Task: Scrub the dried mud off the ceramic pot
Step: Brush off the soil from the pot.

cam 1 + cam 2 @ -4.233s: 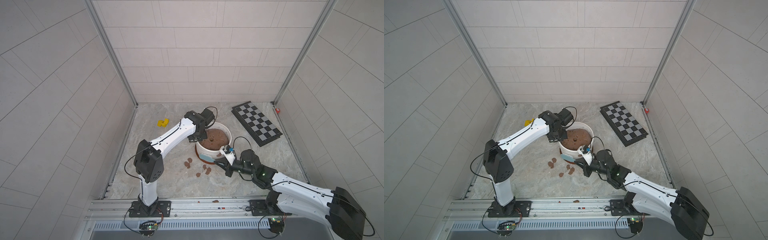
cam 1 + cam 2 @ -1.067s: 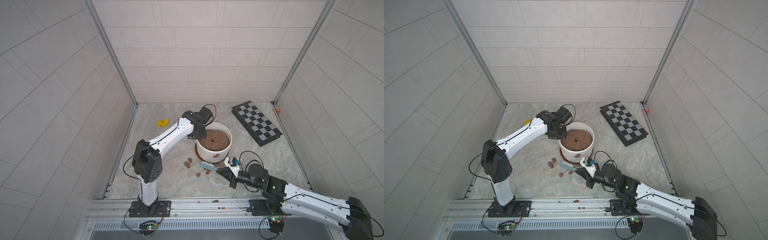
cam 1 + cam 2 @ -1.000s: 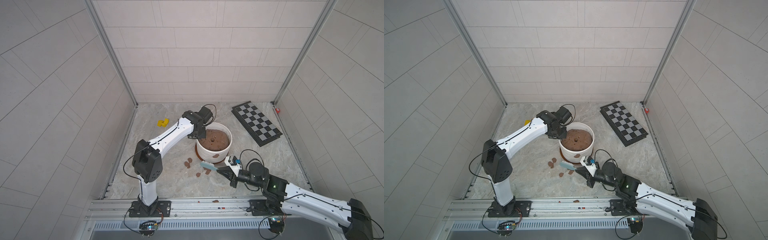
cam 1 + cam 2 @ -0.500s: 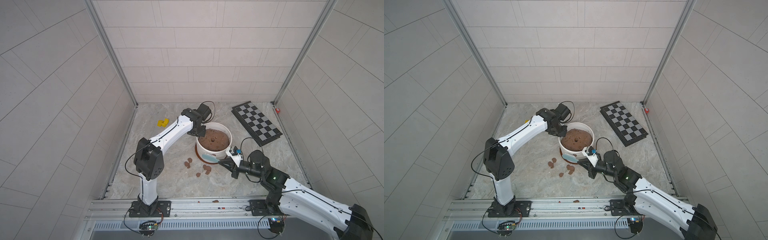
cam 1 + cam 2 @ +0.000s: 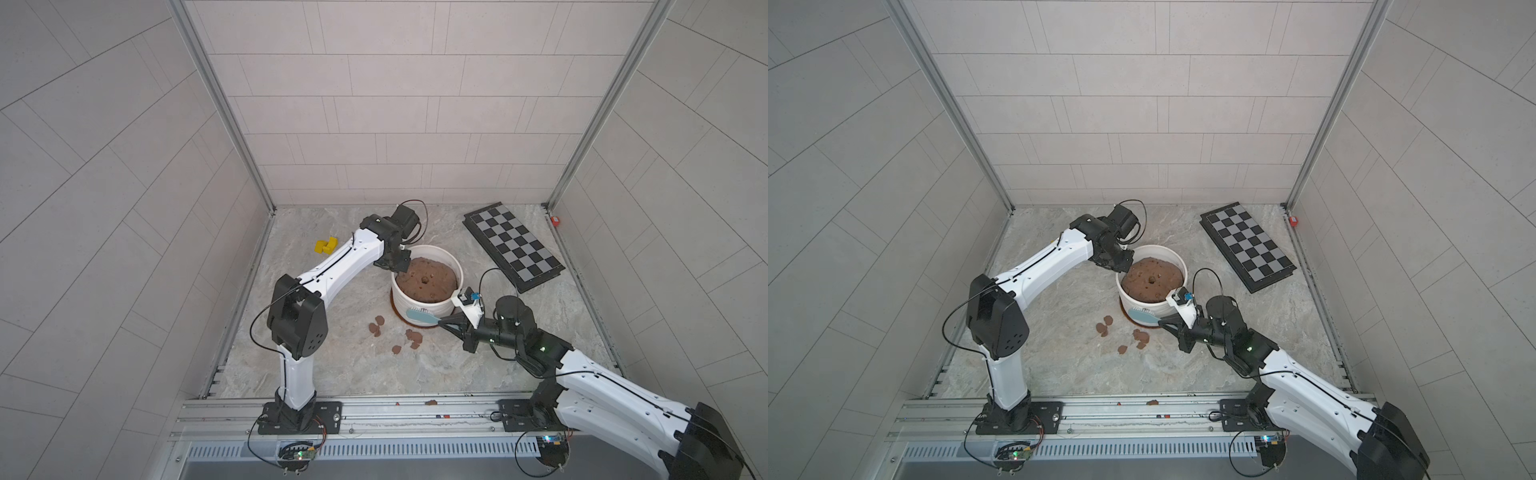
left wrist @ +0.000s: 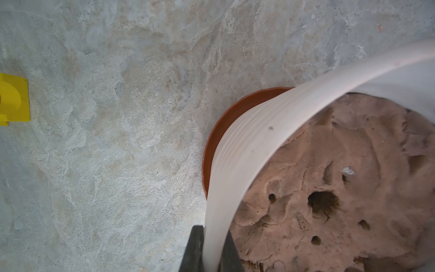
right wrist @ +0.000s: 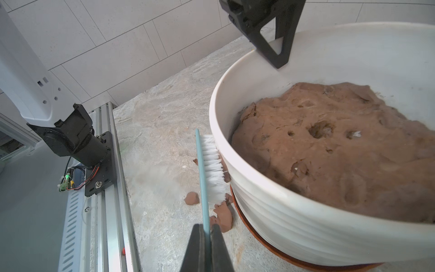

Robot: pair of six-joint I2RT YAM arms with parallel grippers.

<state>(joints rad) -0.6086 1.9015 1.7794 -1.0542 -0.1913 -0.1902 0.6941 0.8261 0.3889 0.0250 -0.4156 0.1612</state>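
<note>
Several lumps of dried mud lay on the tabletop before the ceramic pot. The right gripper had its jaws clamped on a teal brush, bristles touching the pot's side. Farther back, the left gripper had its jaws pinching the rim.

White arms, black joints, black cables

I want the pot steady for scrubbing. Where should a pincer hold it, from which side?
The thin rim of the ceramic pot, from above, one finger inside, one outside, like the left pincer: the body is too wide to span.
</note>
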